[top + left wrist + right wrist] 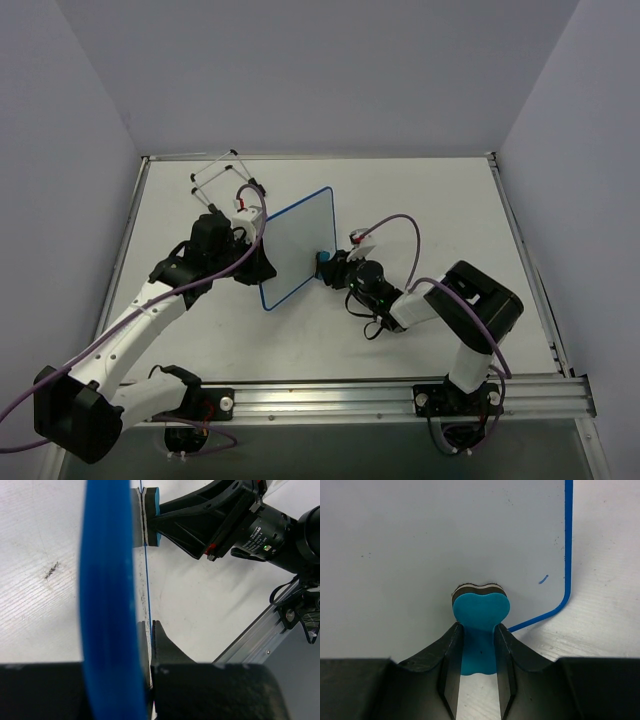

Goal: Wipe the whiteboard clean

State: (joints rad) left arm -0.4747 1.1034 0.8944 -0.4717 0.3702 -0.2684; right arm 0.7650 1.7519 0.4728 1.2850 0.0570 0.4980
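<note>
Small white print on a label (pixel 256 532) on the right arm's wrist is too fine to read, and a short blue stroke (pixel 543 579) sits near the lower right corner of the whiteboard (pixel 300 242). The board stands on edge, tilted, at the middle of the table (pixel 440 200). The left gripper (pixel 262 268) is clamped on its left rim, the arm reaching up from the lower left. The right gripper (pixel 476 645) pinches a blue eraser (pixel 481 611), its felt face pressed flat against the board's surface, the arm bent in from the lower right. A wire stand (pixel 215 175) lies at the upper left.
</note>
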